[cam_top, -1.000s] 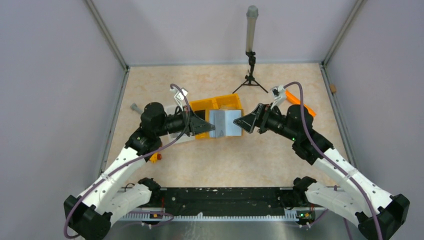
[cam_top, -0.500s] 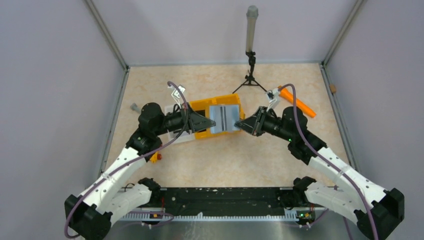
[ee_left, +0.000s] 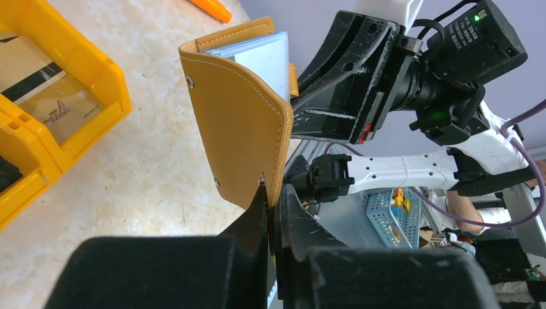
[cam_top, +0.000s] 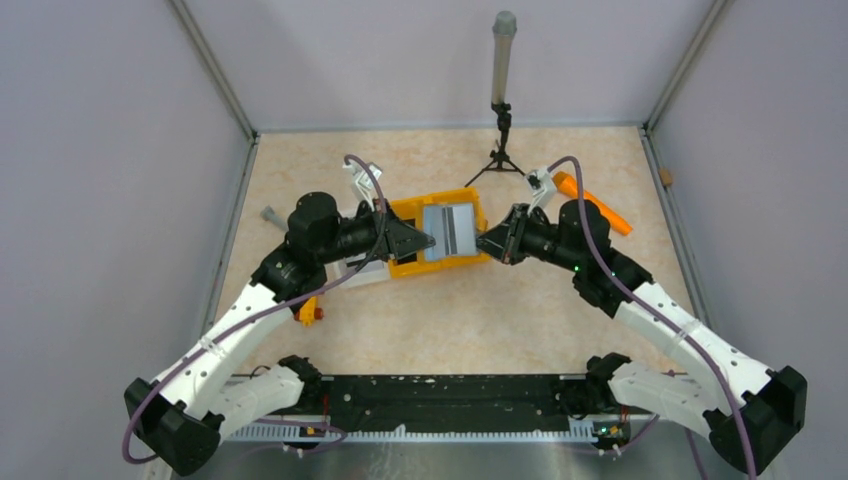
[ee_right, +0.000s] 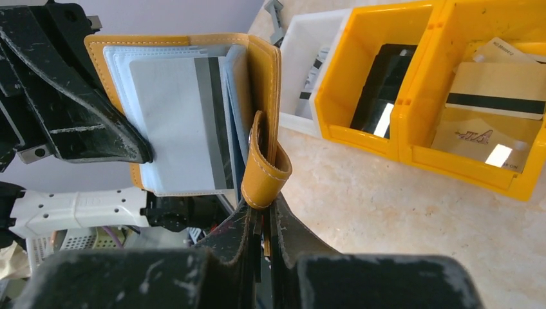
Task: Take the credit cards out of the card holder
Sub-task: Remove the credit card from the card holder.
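Note:
The tan card holder hangs open in the air between both grippers, above the orange bins. Pale grey credit cards, the front one with a dark stripe, sit in its pockets. My left gripper is shut on the lower edge of the holder's cover. My right gripper is shut on the holder's curled strap at the opposite side. From above, the left gripper and the right gripper face each other across the holder.
Joined orange bins hold a dark card and a striped card; a white bin adjoins them. An orange stick lies at the right, a tripod with an upright cylinder at the back, and a small orange piece near the left arm.
My right gripper, open a second ago, has shut on the holder's strap. The holder has shifted slightly towards the back and now shows the striped card from above.

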You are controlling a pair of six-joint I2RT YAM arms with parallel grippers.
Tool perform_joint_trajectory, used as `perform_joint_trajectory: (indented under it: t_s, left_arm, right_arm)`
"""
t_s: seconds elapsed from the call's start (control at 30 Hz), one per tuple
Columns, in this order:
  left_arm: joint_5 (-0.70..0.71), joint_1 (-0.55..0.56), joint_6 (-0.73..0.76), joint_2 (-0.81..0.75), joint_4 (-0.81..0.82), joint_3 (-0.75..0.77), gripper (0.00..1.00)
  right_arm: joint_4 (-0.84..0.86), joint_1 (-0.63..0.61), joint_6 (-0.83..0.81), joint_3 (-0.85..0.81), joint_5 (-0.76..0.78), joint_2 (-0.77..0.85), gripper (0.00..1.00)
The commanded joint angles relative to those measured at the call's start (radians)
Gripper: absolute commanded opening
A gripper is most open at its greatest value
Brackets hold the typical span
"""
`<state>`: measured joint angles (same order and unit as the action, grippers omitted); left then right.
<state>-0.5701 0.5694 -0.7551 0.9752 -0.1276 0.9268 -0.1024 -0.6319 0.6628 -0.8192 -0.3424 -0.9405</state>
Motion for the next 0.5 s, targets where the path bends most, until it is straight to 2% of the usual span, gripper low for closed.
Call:
perform_joint_trajectory:
  t_s: [0.0,0.1,0.13,0.2,0.27,0.33,0.47]
  left_arm:
    - [-0.017,0.012,0.011,-0.024,0.046,-0.005,0.0]
    - [-0.02,0.015,0.023,-0.04,0.021,0.008,0.0]
    - [-0.025,0.014,0.018,-0.041,0.029,0.005,0.0]
    - [-0.035,0.015,0.012,-0.035,0.036,0.0,0.0]
    - [-0.046,0.014,0.017,-0.023,0.04,-0.004,0.0]
    - [-0.044,0.015,0.021,-0.015,0.044,-0.008,0.0]
    - [-0.042,0.014,0.019,-0.017,0.06,-0.018,0.0]
  right_arm:
    - [0.109,-0.009,0.009,-0.003,-0.02,0.002,0.0]
    - [0.093,-0.016,-0.003,-0.032,-0.016,0.006,0.06]
    - [0.084,-0.02,-0.004,-0.033,-0.019,0.007,0.16]
    - [0.094,-0.027,0.004,-0.027,-0.025,0.009,0.47]
    - [0.137,-0.028,0.023,-0.008,-0.038,0.014,0.61]
    - [0.175,-0.028,0.042,0.009,-0.054,0.012,0.67]
    - [0.163,-0.029,0.05,0.012,-0.042,0.01,0.7]
